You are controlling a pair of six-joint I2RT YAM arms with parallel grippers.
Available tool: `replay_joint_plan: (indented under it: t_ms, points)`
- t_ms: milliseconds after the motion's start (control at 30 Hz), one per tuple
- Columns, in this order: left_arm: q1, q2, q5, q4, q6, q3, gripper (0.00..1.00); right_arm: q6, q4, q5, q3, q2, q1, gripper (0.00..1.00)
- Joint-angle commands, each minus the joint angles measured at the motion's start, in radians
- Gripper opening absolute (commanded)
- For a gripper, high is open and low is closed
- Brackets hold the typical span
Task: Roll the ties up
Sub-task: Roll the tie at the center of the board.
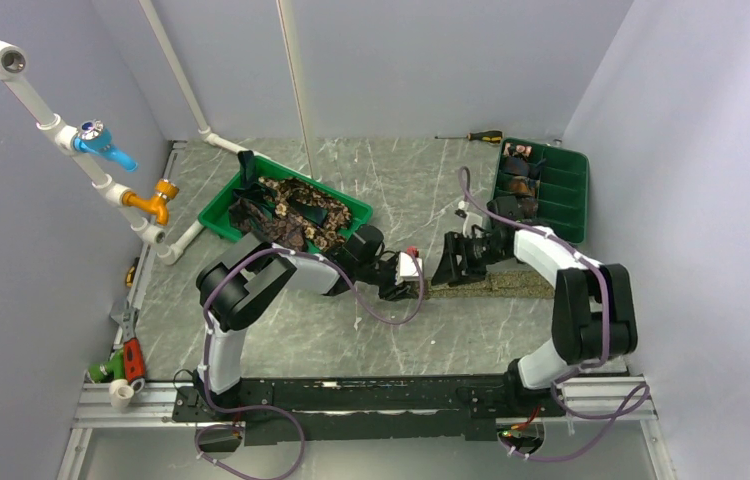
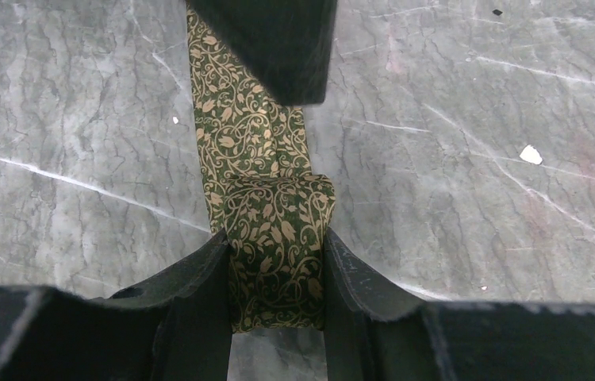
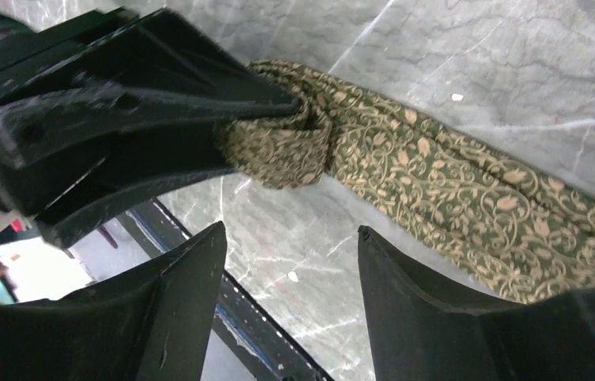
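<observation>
One of the ties (image 2: 255,151), olive green with a tan vine pattern, lies as a strip on the marble table (image 1: 496,285). Its near end is folded over into a small coil (image 3: 278,151). My left gripper (image 2: 277,238) is shut on that coil, one finger on each side (image 1: 413,288). My right gripper (image 3: 290,230) is closing just beside the coil, with only bare table between its fingers (image 1: 448,272). More ties lie heaped in a green tray (image 1: 219,218) at the back left. Small coiled ties sit in a compartmented green tray (image 1: 576,195) at the back right.
A screwdriver (image 1: 471,136) lies at the back of the table. White pipes with a blue valve (image 1: 101,145) and an orange valve (image 1: 151,202) run down the left wall. Hand tools (image 1: 126,362) lie at the left front edge. A metal rail (image 1: 371,395) runs along the near edge.
</observation>
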Motion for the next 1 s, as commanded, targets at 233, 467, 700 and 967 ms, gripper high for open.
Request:
replay_joint_plan:
  t_ms: [233,467,700,967]
  points:
    - [0.008,0.029,0.023,-0.138,0.003,-0.025,0.25,0.065,0.153,0.013,0.029,0.208,0.003,0.38]
    - [0.012,0.026,0.040,-0.191,0.072,-0.005,0.25,0.031,0.074,-0.062,0.053,0.210,-0.007,0.16]
    - [0.015,0.033,0.044,-0.207,0.087,-0.008,0.26,0.100,0.123,-0.072,0.068,0.154,0.002,0.16]
    - [0.033,0.031,0.052,-0.180,0.004,0.013,0.27,0.004,0.065,0.115,0.081,0.328,0.013,0.10]
